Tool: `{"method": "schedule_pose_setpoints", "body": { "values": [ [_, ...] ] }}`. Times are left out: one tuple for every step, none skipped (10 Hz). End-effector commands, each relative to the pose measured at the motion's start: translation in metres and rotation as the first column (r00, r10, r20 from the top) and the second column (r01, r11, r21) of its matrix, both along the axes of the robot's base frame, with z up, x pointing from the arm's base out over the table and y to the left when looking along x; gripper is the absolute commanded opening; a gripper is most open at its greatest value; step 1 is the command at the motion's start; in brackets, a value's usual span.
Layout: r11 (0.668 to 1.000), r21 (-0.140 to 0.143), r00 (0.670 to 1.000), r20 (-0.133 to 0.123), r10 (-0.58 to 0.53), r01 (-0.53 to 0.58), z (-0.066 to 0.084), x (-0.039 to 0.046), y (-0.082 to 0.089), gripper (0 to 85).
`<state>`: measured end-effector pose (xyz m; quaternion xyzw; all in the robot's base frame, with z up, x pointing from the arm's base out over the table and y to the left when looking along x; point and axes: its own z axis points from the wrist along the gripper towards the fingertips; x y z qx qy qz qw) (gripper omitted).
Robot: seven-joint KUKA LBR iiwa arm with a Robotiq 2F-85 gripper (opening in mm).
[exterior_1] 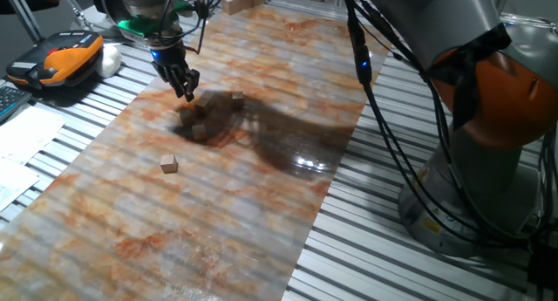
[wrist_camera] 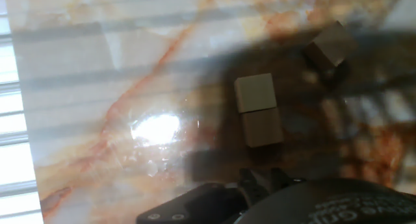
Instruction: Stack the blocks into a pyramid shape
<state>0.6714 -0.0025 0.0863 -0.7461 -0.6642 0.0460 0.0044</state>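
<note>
The table, marble-patterned and streaked with glare, carries the work in its upper left part, under the arm's dark shadow. The claw hangs just above a loose cluster of blocks; its fingers are part open with nothing between them. One block sits at about 2 o'clock from the cluster, and a lone block lies well apart at about 7 o'clock.

In the hand view a pair of blocks lie touching, one behind the other, with a tilted block at 2 o'clock from them.

Judged from this, the base row is only begun. To do the step well, line the fingers square to the chosen block's faces, come down straight, and keep clear of the touching pair so they are not nudged apart
</note>
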Motion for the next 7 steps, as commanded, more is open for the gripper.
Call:
{"method": "schedule_pose_setpoints", "body": {
  "values": [
    [1.0, -0.004, 1.0, -0.004, -0.006, 0.006, 0.0003, 0.001, 0.0021, 17.0],
    [1.0, -0.004, 1.0, -0.003, -0.009, 0.009, 0.0004, 0.0012, 0.0028, 17.0],
    [1.0, 0.0, 1.0, 0.002, -0.007, 0.007, 0.0001, 0.0009, 0.0028, 17.0],
    [1.0, -0.003, 1.0, -0.001, -0.004, 0.004, -0.0002, 0.001, 0.003, 17.0],
    [1.0, -0.007, 1.0, -0.006, 0.0, 0.0, -0.0007, 0.0012, 0.0028, 17.0],
    [1.0, -0.019, 1.0, -0.018, 0.012, -0.012, -0.0008, 0.0012, 0.0028, 17.0],
    [1.0, -0.026, 1.0, -0.027, 0.015, -0.016, -0.0003, 0.0012, 0.0031, 17.0]
  ]
}}
